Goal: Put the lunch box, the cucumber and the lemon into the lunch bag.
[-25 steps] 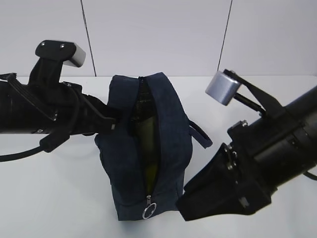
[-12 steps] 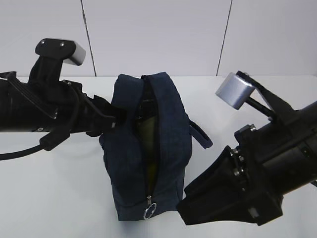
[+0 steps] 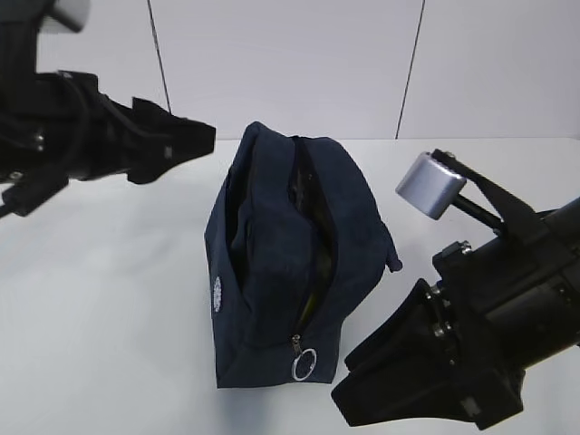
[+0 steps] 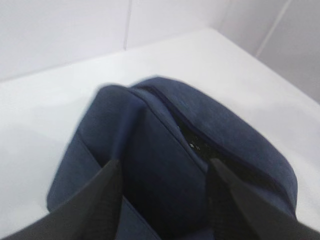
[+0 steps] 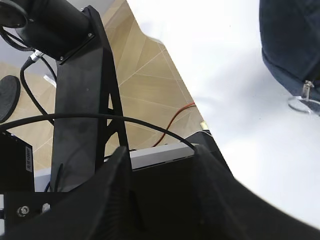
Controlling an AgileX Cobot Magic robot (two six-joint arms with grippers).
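While the left gripper hangs to the left of the lunch bag, its two fingers are spread apart with nothing between them; the bag's navy fabric shows in the gap. In the exterior view this gripper sits at upper left, clear of the bag and not touching it.

Right gripper: fingers parted, empty, pointing past the near edge of the white tabletop toward the wooden floor and an orange cable. In the exterior view it lies low at near right, just beside the bag's near right corner.

Lunch bag: standing on the tabletop at centre, long axis running near to far, leaning slightly right. Zipper open along the top; slider and metal ring pull at the near end. A sliver of yellow-green shows inside the opening; the contents cannot be identified. A small round white badge is on the left side panel.
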